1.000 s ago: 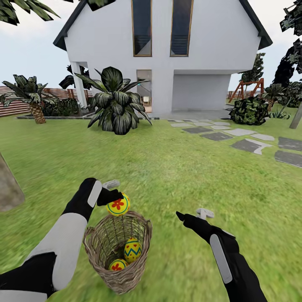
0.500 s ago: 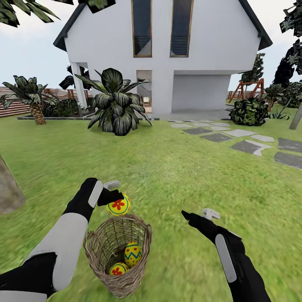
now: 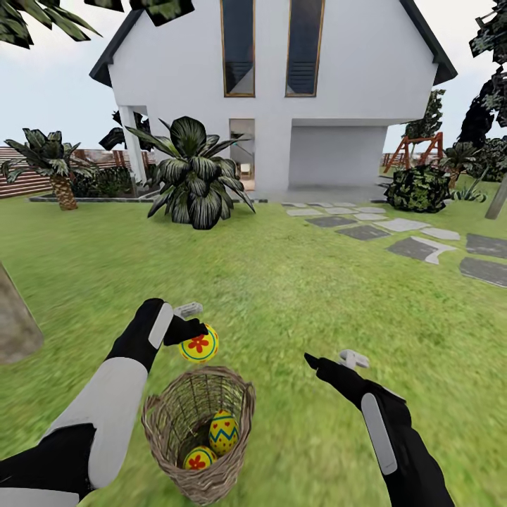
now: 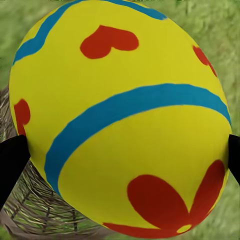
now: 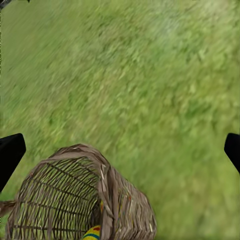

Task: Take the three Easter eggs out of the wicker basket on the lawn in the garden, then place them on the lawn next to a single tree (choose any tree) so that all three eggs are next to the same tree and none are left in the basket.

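Observation:
My left gripper (image 3: 193, 331) is shut on one yellow Easter egg (image 3: 198, 346) and holds it just above the far rim of the wicker basket (image 3: 169, 443). Close up, that egg (image 4: 120, 120) sits between the black fingertips (image 4: 11, 162), over the basket (image 4: 35, 212). Two more eggs lie inside the basket, one with a blue zigzag (image 3: 222, 431) and one with a red flower (image 3: 199, 459). My right gripper (image 3: 329, 360) hangs open and empty to the right of the basket (image 5: 65, 200), above the lawn (image 3: 296, 282). A grey-brown tree trunk (image 3: 10, 324) stands at the left edge.
Ahead is a white house (image 3: 274, 91), with a big dark shrub (image 3: 193, 176) and a short palm (image 3: 60, 176) in front of it. Grey stepping stones (image 3: 415, 243) cross the grass at right. Another trunk (image 3: 498, 197) leans at the right edge. Open grass stretches between.
The gap between the held egg and the basket rim has widened, with the basket now lower in view. My right gripper shifted slightly right and down, still open.

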Controlling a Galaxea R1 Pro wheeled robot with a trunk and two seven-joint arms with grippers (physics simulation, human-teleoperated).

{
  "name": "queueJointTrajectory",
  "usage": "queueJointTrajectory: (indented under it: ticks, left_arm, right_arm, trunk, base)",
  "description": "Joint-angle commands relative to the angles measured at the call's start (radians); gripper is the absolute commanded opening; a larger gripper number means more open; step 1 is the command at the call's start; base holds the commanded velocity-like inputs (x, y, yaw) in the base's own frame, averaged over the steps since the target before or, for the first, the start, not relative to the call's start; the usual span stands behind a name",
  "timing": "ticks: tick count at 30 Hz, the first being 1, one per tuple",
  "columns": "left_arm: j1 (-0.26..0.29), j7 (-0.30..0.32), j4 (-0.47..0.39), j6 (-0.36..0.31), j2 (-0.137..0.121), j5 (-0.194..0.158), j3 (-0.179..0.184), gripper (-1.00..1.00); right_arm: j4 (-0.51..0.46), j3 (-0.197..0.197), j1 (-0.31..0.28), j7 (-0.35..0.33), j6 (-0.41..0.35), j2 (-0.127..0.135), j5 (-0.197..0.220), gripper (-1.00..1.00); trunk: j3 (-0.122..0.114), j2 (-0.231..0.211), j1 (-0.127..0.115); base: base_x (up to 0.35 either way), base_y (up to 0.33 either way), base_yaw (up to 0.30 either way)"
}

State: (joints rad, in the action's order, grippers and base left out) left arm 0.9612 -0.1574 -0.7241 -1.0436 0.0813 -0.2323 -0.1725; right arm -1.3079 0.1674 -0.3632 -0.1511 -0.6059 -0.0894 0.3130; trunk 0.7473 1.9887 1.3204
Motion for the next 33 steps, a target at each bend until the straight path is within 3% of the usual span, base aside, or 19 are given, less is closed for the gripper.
queueJointTrajectory:
  ticks: [1,33]
  left_arm:
    - [0.001,-0.01,-0.001,-0.004,0.002,-0.01,-0.004,-1.0]
    - [-0.002,-0.005,-0.001,-0.004,-0.003,-0.015,-0.008,-1.0]
  right_arm:
    - [-0.001,0.003,-0.001,-0.005,-0.006,-0.001,0.0,1.0]
    - [-0.001,0.0,-0.002,-0.007,-0.004,0.0,0.0,1.0]
  trunk:
    - [-0.002,-0.007,-0.004]
    - [-0.102,-0.231,-0.127]
  base:
    - [0.0,0.0,0.0]
    - [0.0,0.0,0.0]
